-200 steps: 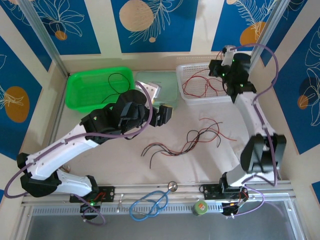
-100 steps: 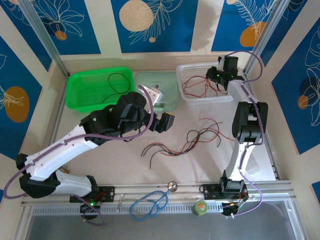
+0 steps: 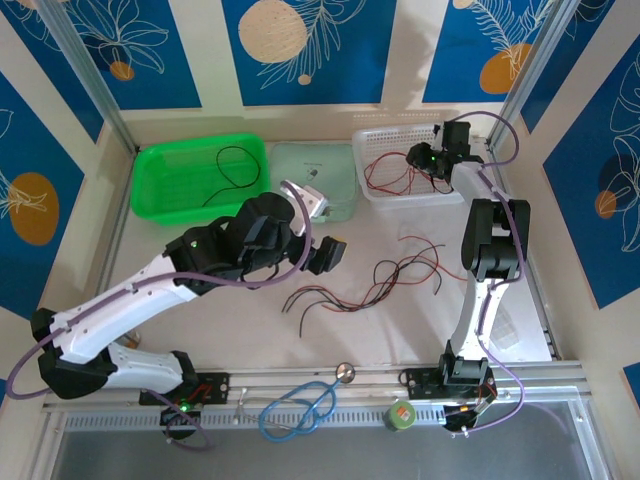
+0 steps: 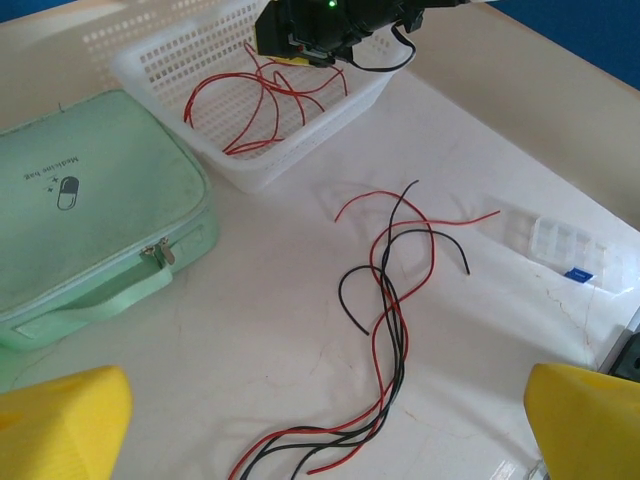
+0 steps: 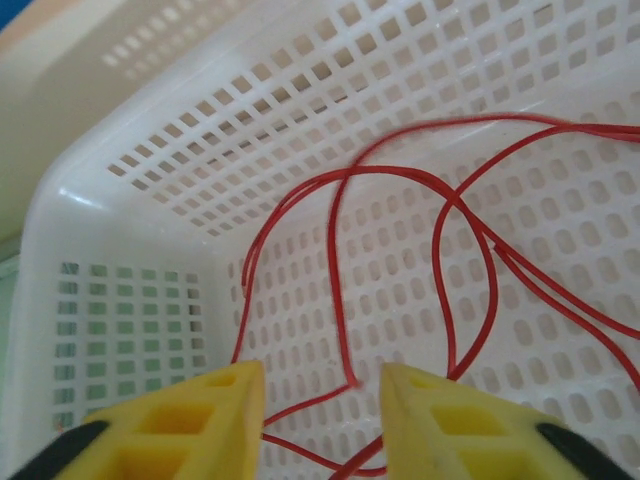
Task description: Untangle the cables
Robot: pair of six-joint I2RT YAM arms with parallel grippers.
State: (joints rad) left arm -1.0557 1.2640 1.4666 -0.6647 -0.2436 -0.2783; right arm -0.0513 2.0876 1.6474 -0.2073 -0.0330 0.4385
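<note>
The tangled red and black cables (image 4: 388,300) lie on the counter (image 4: 250,330) just ahead of the left tool (image 4: 320,420), which gapes wide and empty. The left arm (image 3: 150,290) reaches forward, wrist angled down. The right arm (image 3: 480,290) stretches far out, and the right tool (image 5: 325,400) is parted over red wires (image 5: 440,250) in the white basket (image 5: 150,200).
</note>
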